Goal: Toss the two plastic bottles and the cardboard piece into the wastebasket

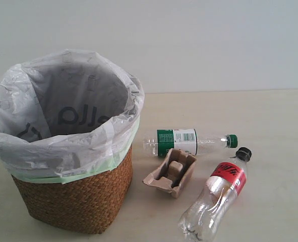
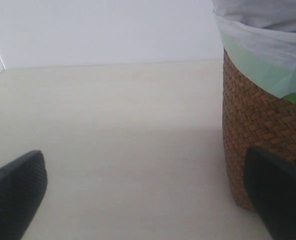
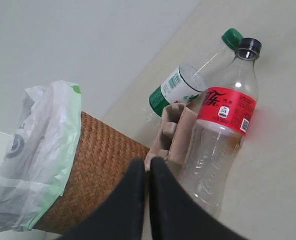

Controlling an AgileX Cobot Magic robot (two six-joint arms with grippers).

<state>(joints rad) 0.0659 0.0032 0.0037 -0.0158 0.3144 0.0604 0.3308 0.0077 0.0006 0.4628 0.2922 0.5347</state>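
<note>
Left side first: my left pincer (image 2: 142, 167) hangs wide open and empty, well above the table beside the basket (image 1: 78, 201). The basket stands on the surface (image 1: 270, 126), and nothing has been thrown in yet. Just right of it lies the cardboard tray (image 1: 170, 172), with the green-capped bottle (image 1: 184, 141) just behind it and the red-label bottle (image 1: 217, 196) further right. My right pincer (image 3: 149, 167) is pressed shut, gripping nothing. I reckon all three throws are left.
</note>
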